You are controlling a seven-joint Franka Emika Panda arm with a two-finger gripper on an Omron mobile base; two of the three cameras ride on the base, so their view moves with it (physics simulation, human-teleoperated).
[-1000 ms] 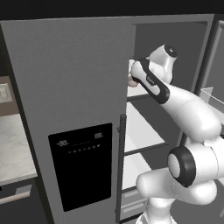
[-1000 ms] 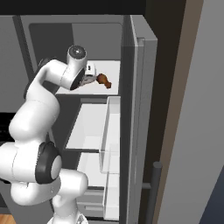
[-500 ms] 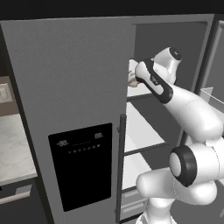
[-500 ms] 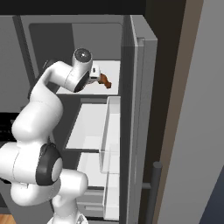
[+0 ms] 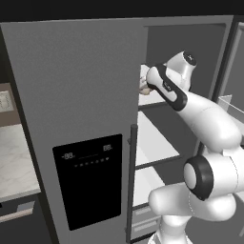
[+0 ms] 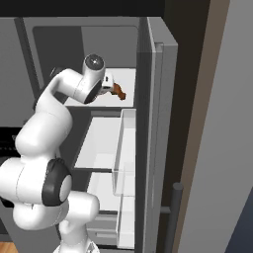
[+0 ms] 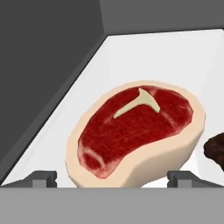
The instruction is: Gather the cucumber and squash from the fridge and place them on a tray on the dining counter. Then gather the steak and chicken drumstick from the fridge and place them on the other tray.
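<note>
Cropping the chicken drumstick (image 7: pixel 216 151) beside the steak (image 7: pixel 135 131).

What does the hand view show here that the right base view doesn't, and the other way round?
Hand view alone: the steak close up, red on top with a pale rim, lying on the white shelf, with the open gripper tips on either side of its near edge.

Right base view alone: the arm reaching into the open fridge, the lower shelves and the door bins.

Both: the chicken drumstick, a dark brown piece at the right edge of the hand view, on the same top shelf.
</note>
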